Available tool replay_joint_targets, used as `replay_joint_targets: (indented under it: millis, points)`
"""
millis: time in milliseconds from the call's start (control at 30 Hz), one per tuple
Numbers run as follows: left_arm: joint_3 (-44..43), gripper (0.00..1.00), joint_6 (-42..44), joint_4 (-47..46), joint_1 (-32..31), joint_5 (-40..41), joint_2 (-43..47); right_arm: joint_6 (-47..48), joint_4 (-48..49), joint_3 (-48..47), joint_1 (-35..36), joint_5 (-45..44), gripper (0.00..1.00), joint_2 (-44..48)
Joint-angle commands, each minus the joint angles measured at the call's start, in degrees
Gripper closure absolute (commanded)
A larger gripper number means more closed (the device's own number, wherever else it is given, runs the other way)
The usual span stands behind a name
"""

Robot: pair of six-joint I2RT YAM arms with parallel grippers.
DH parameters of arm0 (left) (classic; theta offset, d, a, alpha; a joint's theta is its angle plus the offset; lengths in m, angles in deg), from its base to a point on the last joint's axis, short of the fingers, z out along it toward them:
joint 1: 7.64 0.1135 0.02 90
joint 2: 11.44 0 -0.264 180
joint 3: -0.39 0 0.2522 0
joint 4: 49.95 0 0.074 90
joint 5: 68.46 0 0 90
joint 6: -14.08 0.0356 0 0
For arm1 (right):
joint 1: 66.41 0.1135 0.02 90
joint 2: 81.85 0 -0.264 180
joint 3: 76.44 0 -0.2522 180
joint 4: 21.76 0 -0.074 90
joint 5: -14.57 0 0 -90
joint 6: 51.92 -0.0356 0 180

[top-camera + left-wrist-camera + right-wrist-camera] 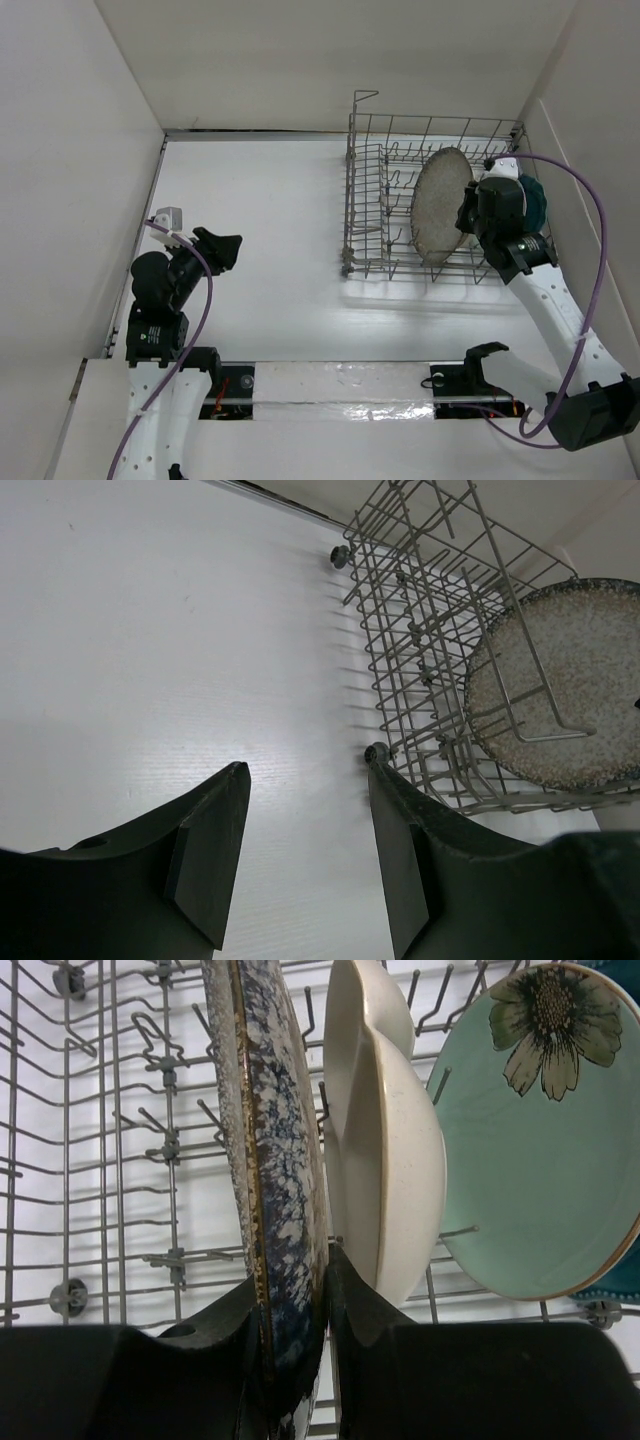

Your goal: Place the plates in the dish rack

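1. Plates stood upright in the dish rack (352, 190): we saw the speckled plate (275, 1160), cream plate (390, 1160) and mint plate (530, 1160) side by side.
2. Our right gripper (292, 1290) pinched the speckled plate's rim.
3. Our left gripper (308, 770) hung wide apart, empty.

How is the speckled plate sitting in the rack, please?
Upright on edge: the speckled plate stands in the rack, rim pinched by the right gripper.

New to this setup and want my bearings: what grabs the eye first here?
The big speckled plate stands on edge in the dish rack at far right, the right hand shut on its rim. Beside it stand a cream plate and a mint flower plate. The left hand hangs open at the left.
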Motion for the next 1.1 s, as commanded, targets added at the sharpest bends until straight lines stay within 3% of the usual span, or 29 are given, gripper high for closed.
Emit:
replay_joint_targets:
  millis: [0, 33, 133, 167, 300, 333, 433, 467, 533, 667, 733, 833, 867, 900, 967, 1067]
  points:
    - [0.6, 0.53, -0.08, -3.16, -0.28, -0.87, -0.41, -0.06, 15.54, -1.84, 1.62, -3.45, 1.0, 1.95]
    - [0.69, 0.52, -0.08, -3.17, -0.28, -0.95, -0.5, -0.15, 15.8, -1.75, 1.62, -3.63, 0.98, 2.04]
    - [0.69, 0.52, 0.01, -3.08, -0.28, -0.87, -0.76, -0.24, 16.07, -1.75, 2.85, -4.59, 0.76, 2.48]
    - [0.69, 0.52, -0.08, -3.16, -0.28, -0.87, -0.76, -0.24, 16.07, -1.84, 3.38, -4.77, 0.64, 2.74]
    - [0.69, 0.51, -0.17, -3.25, -0.28, -0.78, -1.11, -0.33, 15.46, -3.67, 4.0, -5.65, 0.39, 4.23]
    - [0.69, 0.51, -0.17, -3.17, -0.28, -0.78, -1.2, -0.33, 15.19, -4.12, 4.0, -5.65, 0.39, 4.59]
    - [0.69, 0.51, -0.17, -3.17, -0.28, -0.43, -1.2, -0.33, 14.57, -5.35, 4.52, -5.65, 0.22, 6.34]
    - [0.69, 0.51, -0.17, -3.17, -0.28, -0.43, -1.2, -0.33, 14.31, -5.53, 4.52, -5.56, 0.11, 6.87]
    - [0.6, 0.51, -0.08, -3.17, -0.28, -0.43, -1.11, -0.33, 14.05, -5.88, 5.05, -4.87, 0.05, 8.63]
    - [0.43, 0.51, 0.27, -3.17, -0.28, -1.13, -0.76, -1.29, 15.45, -6.58, 6.27, 1.18, 0.04, 13.19]
    - [0.52, 0.5, 0.19, -3.6, -0.28, -1.48, -0.15, -2.6, 19.22, -6.15, 6.28, 8.45, 0.06, 16.96]
    - [0.52, 0.49, 0.45, -4.31, -0.28, -1.48, 1.08, -5.15, 24.84, -4.48, 6.28, 16.11, 0.21, 22.14]
    - [0.6, 0.49, 0.54, -4.57, -0.28, -1.48, 1.52, -5.51, 25.81, -4.12, 6.28, 17.19, 0.48, 23.38]
    - [0.52, 0.49, 0.62, -4.92, 0.33, -1.92, 1.96, -5.69, 26.35, -4.03, 6.28, 17.72, 0.69, 24.62]
    - [0.08, 0.49, 1.15, -5.1, 0.86, -2.45, 2.84, -5.78, 25.56, -4.38, 6.28, 16.94, 0.97, 27.42]
    - [-0.71, 0.49, 0.81, -7.11, 0.86, -3.67, 3.98, -5.25, 23.63, -4.39, 6.28, 14.13, 1.0, 30.94]
